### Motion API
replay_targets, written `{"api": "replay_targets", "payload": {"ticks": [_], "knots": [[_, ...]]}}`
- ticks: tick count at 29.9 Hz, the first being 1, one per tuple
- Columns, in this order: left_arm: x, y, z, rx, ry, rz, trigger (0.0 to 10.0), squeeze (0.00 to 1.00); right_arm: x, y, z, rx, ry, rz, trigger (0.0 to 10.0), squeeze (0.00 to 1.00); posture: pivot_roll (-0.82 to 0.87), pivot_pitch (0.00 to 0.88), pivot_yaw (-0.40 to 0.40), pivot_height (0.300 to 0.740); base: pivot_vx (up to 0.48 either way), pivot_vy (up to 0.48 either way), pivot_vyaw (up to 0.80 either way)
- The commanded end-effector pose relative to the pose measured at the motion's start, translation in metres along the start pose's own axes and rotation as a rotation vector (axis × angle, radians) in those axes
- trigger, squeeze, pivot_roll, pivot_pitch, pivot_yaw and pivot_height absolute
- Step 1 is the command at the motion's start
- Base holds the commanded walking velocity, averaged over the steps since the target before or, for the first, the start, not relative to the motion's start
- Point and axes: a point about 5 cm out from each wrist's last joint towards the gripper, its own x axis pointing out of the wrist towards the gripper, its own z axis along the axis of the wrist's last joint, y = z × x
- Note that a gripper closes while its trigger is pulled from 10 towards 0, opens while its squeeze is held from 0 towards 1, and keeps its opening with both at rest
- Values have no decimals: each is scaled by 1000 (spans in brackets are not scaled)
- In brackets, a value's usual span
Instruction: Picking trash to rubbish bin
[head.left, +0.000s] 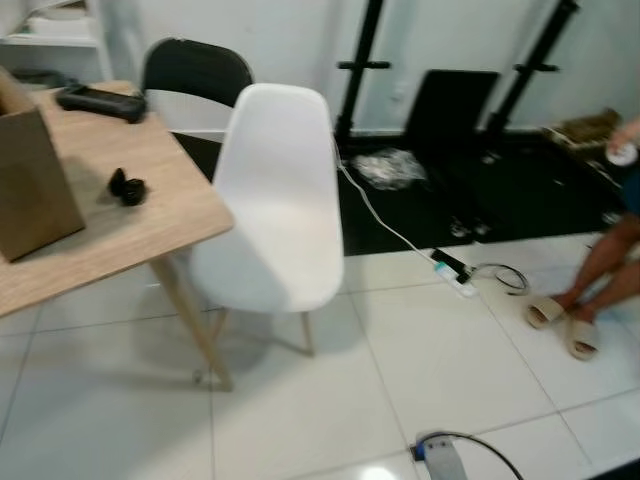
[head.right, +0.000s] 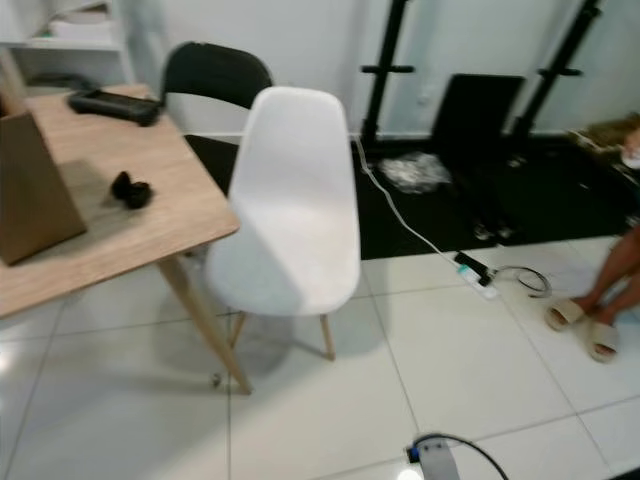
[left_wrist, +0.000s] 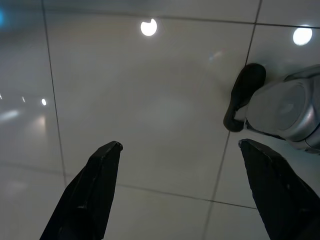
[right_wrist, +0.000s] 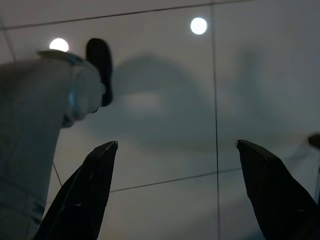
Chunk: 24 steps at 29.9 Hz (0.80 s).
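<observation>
Left hand (left_wrist: 180, 150) and right hand (right_wrist: 175, 147) hanging over floor tiles (left_wrist: 150, 100), fingers spread wide, empty. Crumpled trash (head.left: 388, 167) far ahead on black mat (head.left: 480, 190), past white chair (head.left: 275, 200).

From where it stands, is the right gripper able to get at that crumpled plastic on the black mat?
Probably not. The right gripper hangs open over bare tile, and the crumpled plastic lies far ahead, past the cable.
</observation>
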Motion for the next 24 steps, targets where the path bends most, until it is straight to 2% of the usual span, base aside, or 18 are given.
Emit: {"api": "replay_targets", "payload": {"ticks": [1, 4, 8, 11, 15, 21, 22, 24], "knots": [[1, -12, -4, 10, 22, -28, 10000, 0, -1, -5, -4, 20, 23, -20, 10000, 0, 86, 66, -70, 740, 0, 0, -800], [1, -14, -3, 10, 18, -33, 10000, 0, -1, -6, -3, 26, 21, -19, 10000, 0, 86, 66, -70, 740, 0, 0, -800], [3, -37, 30, 55, -77, -87, 10000, 0, -2, -13, 2, 13, 12, -32, 10000, 0, 100, 59, -72, 740, 0, 0, -800], [3, -45, 33, 73, -84, -105, 10000, 0, -2, -17, 3, 14, 13, -42, 10000, 0, 89, 55, -64, 740, 0, 0, -800], [2, -52, 26, 134, -58, -126, 10000, 0, -3, -20, 10, 44, -15, -51, 10000, 0, 71, 87, -68, 740, 0, 0, -800], [2, -54, 18, 177, -42, -138, 10000, 0, -2, -19, 10, 53, -18, -50, 10000, 0, 89, 87, -76, 740, 0, 0, -800], [1, -53, 9, 178, -22, -138, 10000, 0, -3, -19, 7, 58, -8, -54, 10000, 0, 85, 85, -68, 740, 0, 0, -800], [1, -52, 4, 194, -10, -140, 10000, 0, -2, -19, 6, 63, -6, -56, 10000, 0, 83, 83, -67, 740, 0, 0, -800]]}}
